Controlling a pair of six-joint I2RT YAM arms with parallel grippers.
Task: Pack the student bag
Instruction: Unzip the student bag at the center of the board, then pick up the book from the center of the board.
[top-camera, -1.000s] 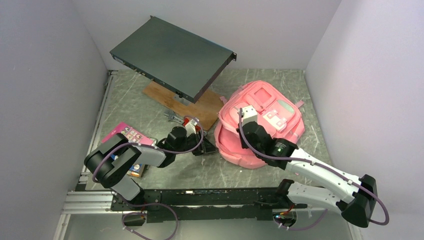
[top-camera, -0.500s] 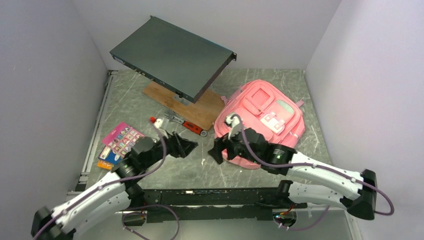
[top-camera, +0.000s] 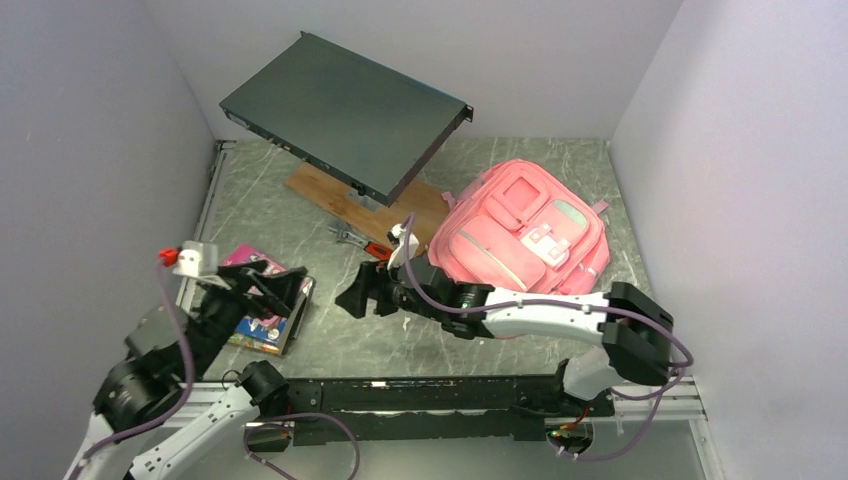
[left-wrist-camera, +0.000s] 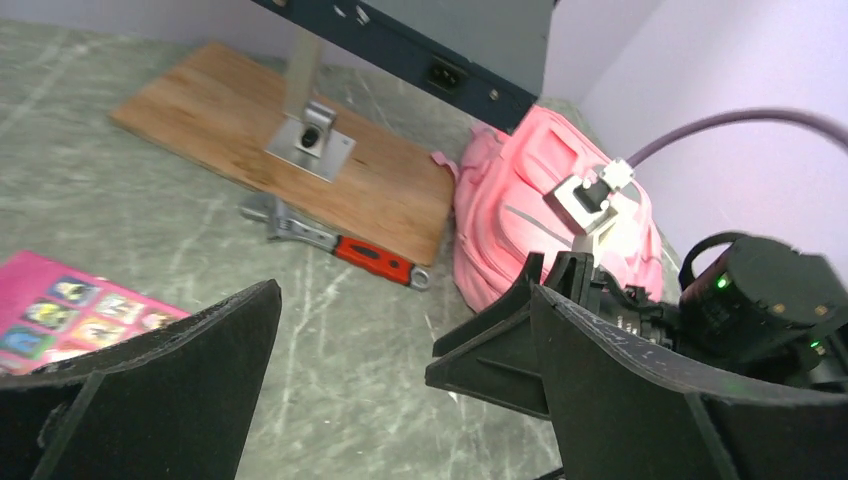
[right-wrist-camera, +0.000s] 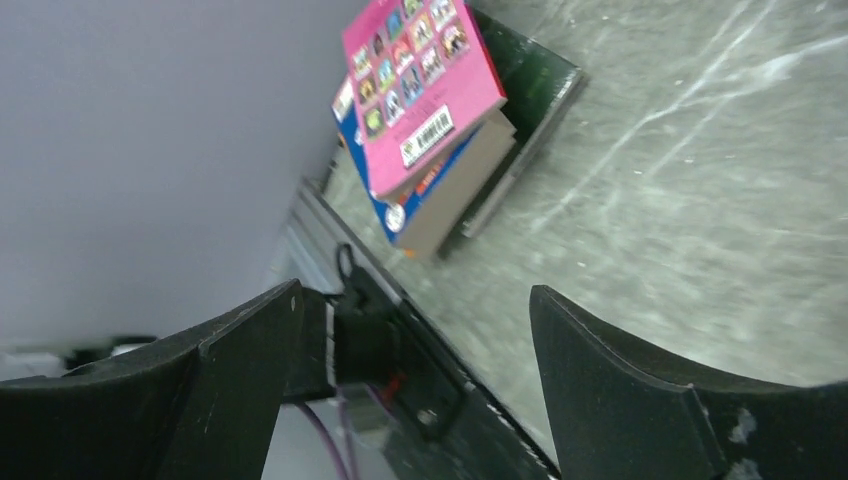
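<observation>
The student bag (top-camera: 520, 235) is a pink backpack lying front side up at the right back of the table; its edge also shows in the left wrist view (left-wrist-camera: 500, 225). My right gripper (top-camera: 358, 290) hovers low over the table left of the bag, open and empty, pointing towards a stack of books (right-wrist-camera: 430, 110). My left gripper (top-camera: 283, 290) is raised over that stack (top-camera: 262, 325), open, with nothing between its fingers (left-wrist-camera: 150, 390). In the left wrist view the right gripper (left-wrist-camera: 500, 340) faces mine a short way off.
A red-handled wrench (top-camera: 358, 240) lies beside a wooden board (top-camera: 400, 215), which carries a stand holding a dark flat box (top-camera: 345, 110). Walls close in on the left, back and right. A metal rail (top-camera: 400, 385) runs along the near edge.
The right gripper left the bag, swung left over the table and opened. The left arm drew back left and rose over the books, opening wide. The bag settled flatter.
</observation>
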